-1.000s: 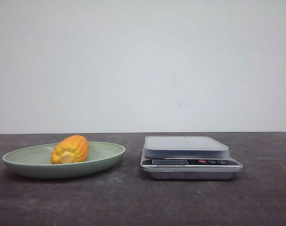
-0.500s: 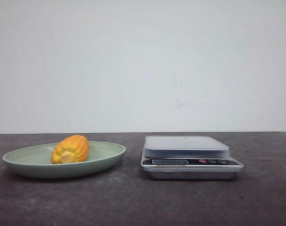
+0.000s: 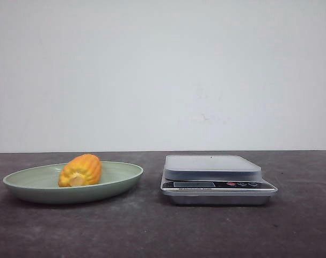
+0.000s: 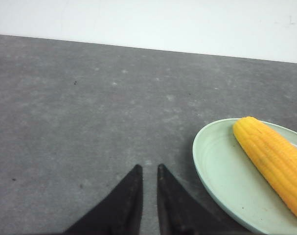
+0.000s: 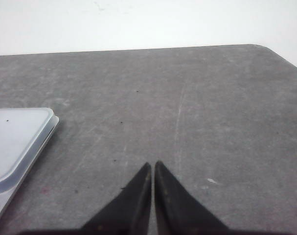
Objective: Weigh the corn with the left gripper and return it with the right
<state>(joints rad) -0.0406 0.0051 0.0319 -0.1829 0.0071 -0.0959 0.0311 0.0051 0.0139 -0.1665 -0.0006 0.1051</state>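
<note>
Already we see a risk: our left gripper [image 4: 148,171], fingers nearly together like the right gripper's [image 5: 152,169], could roll the corn [image 3: 80,170] off its shallow plate [image 3: 120,183].

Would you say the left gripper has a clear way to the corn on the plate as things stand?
Probably yes. The corn lies uncovered on the green plate, with only bare table between it and the left gripper. The fingertips are nearly together, so they would need to open first.

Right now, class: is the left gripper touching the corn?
Apart. The left wrist view shows bare table between the left gripper and the corn, which lies in the green plate.
</note>
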